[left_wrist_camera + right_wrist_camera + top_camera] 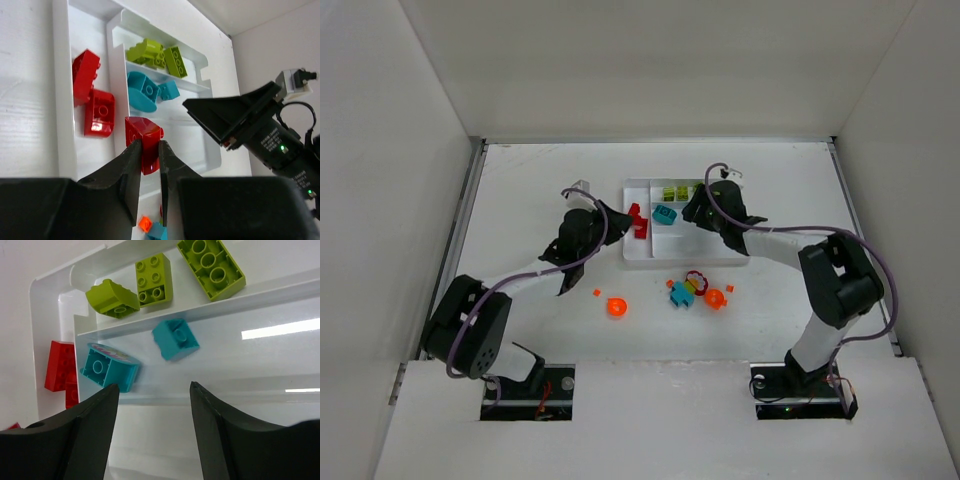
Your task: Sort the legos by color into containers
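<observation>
We can't make out a single readable word, number or logo anywhere here. The closest thing is the white lettering on the right arm's black motor housings, and then there's the teal brick (107, 371) in the tray (250, 297), in the slot next to the yellow-green bricks (154, 279). Its top face has some pinkish print, but it's way too edge-on for us to read. The studs are too small to show any lettering.
</observation>
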